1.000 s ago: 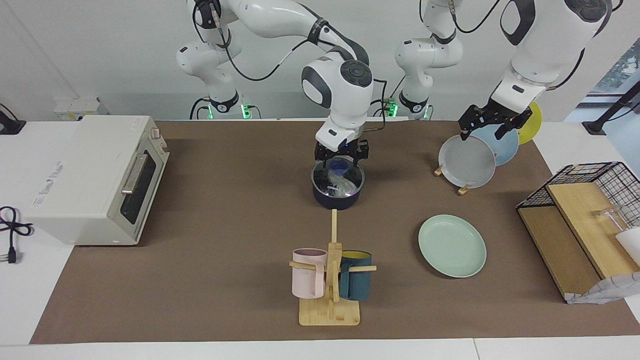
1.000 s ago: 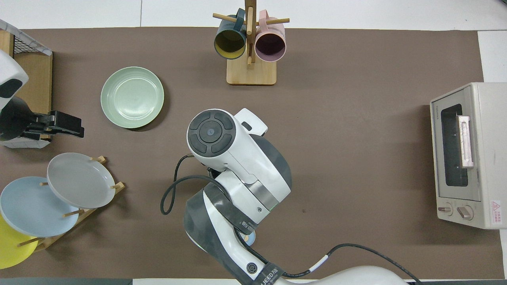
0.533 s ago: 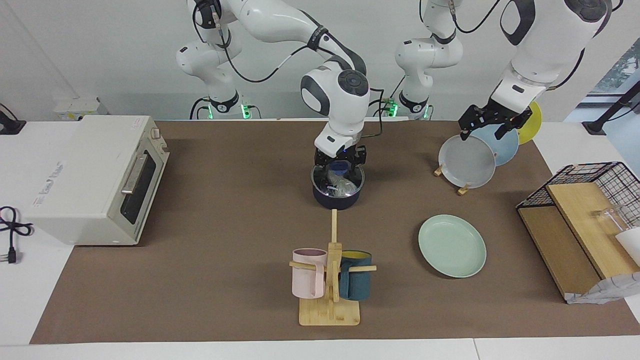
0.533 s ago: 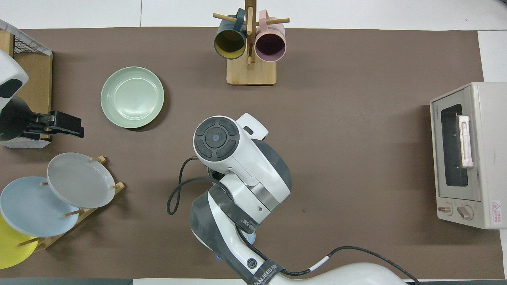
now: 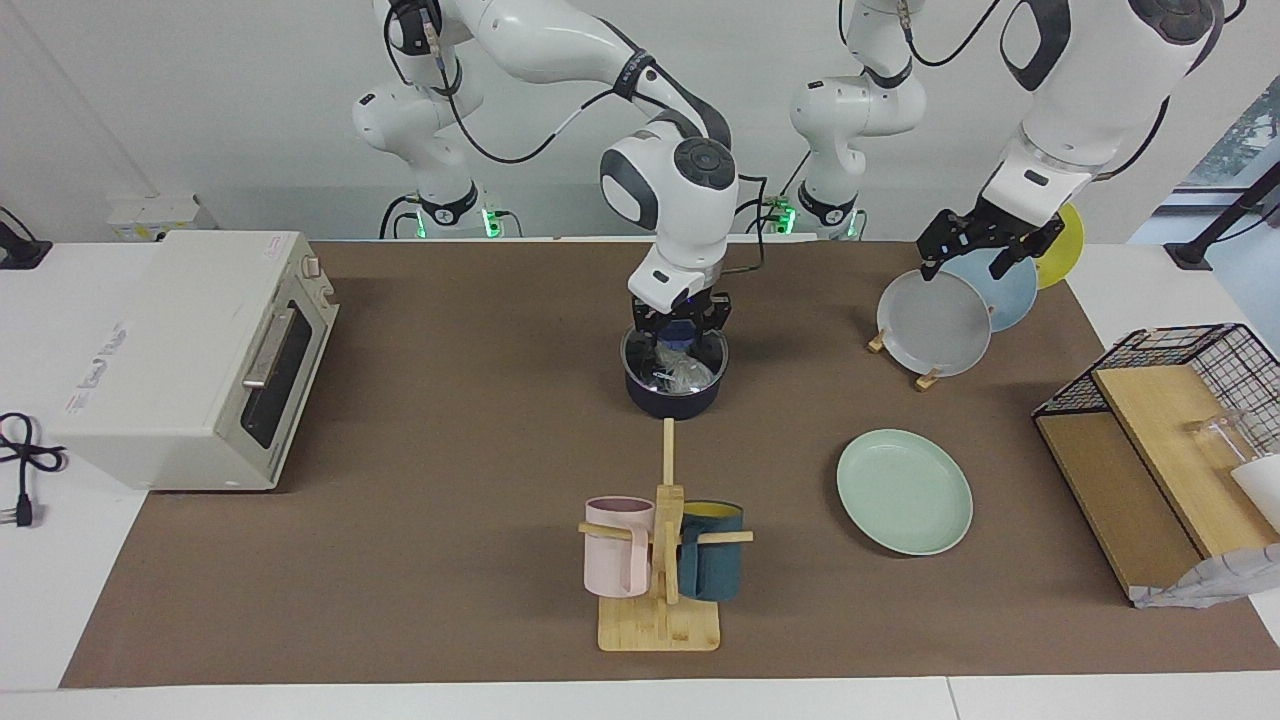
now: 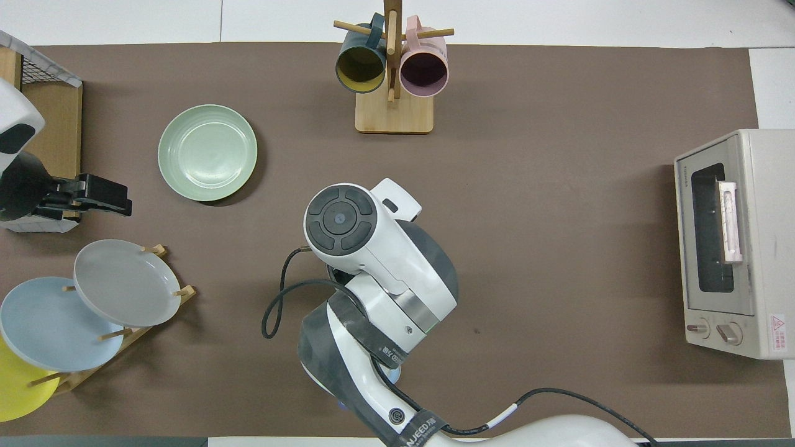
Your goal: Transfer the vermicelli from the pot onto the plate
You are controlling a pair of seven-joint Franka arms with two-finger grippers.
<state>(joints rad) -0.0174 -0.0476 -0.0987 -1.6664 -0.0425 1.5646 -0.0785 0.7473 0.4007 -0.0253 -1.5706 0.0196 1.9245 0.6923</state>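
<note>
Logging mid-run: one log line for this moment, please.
right gripper: closing on knob of dark navy saucepan's glass lid | left gripper: waits over plate rack | mint-green plate: bare

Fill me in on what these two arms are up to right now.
The right gripper is above the pot, closing on the knob of its glass lid. No vermicelli has reached the green plate, which sits bare toward the left arm's end of the table. The left gripper waits in the air over the plate rack.
</note>
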